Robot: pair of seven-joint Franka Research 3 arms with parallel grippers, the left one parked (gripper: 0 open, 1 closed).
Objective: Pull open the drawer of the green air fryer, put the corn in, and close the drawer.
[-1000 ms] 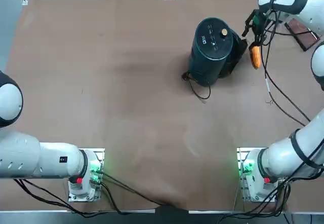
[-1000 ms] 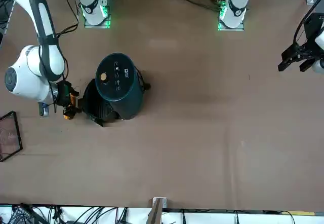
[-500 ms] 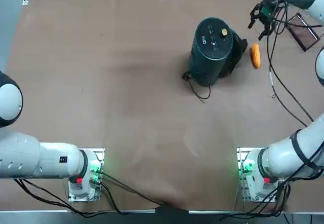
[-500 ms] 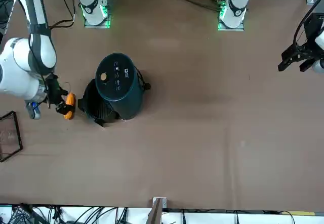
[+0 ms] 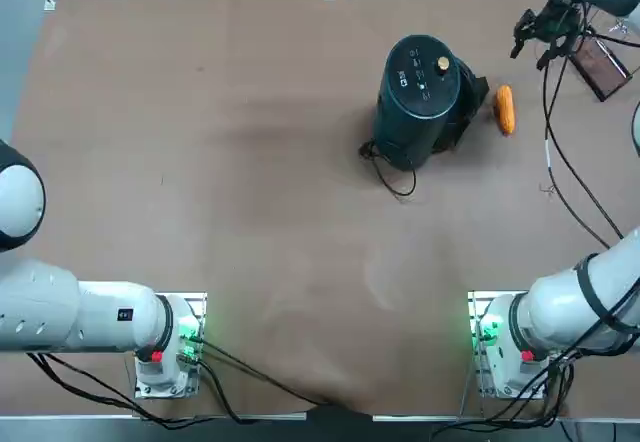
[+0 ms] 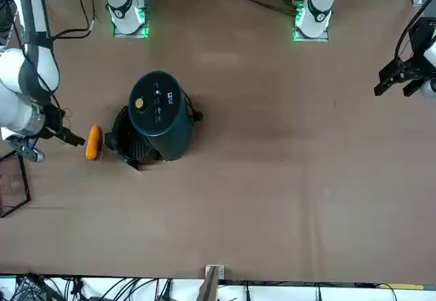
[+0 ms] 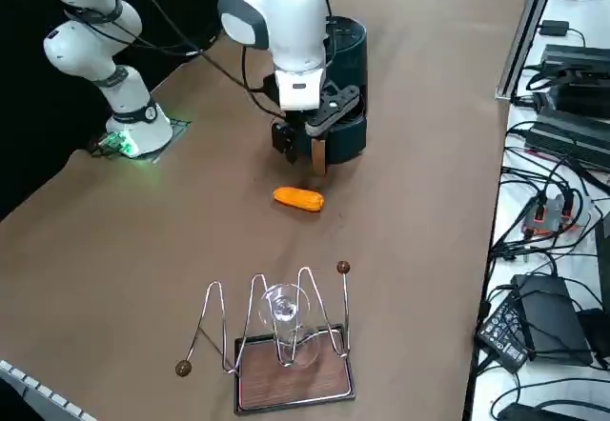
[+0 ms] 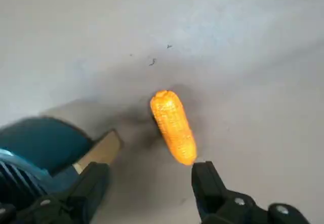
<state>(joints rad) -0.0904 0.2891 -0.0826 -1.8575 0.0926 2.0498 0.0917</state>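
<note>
Right tool (image 8: 152, 186), fingers apart and empty, hides the drawer (image 7: 348, 140) front beside the corn (image 7: 298, 198)

A broad brown matte table (image 5: 250, 162) fills the room's centre. Black cables and power bricks (image 7: 558, 107) crowd a white ledge beside it; darkness lies beyond the opposite edge.
</note>
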